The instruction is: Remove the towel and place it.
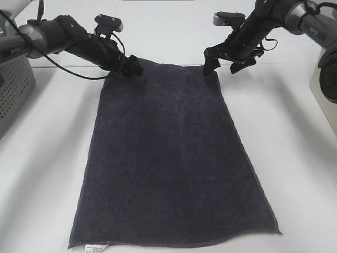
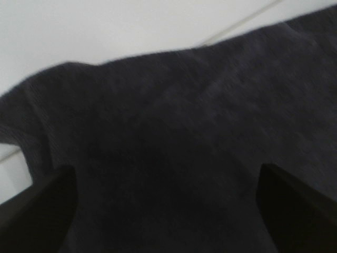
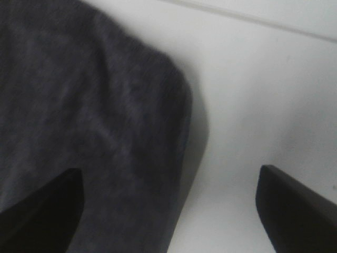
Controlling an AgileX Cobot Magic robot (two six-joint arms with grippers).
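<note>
The towel point(image 1: 168, 158) is a dark navy cloth spread flat on the white table point(image 1: 295, 158), with a small white label point(image 1: 96, 246) at its near left corner. My left gripper point(image 1: 132, 66) hovers at the towel's far left corner. In the left wrist view its jaws stand wide apart over the towel point(image 2: 174, 132), gripping nothing. My right gripper point(image 1: 212, 63) is at the far right corner. In the right wrist view it is open, one finger point(image 3: 42, 211) over the towel point(image 3: 79, 105) and the other finger point(image 3: 295, 211) over bare table.
A grey perforated box point(image 1: 13, 84) stands at the left edge of the table. Part of a dark and white device point(image 1: 327, 74) shows at the right edge. A black cable hangs beneath the left arm point(image 1: 68, 39).
</note>
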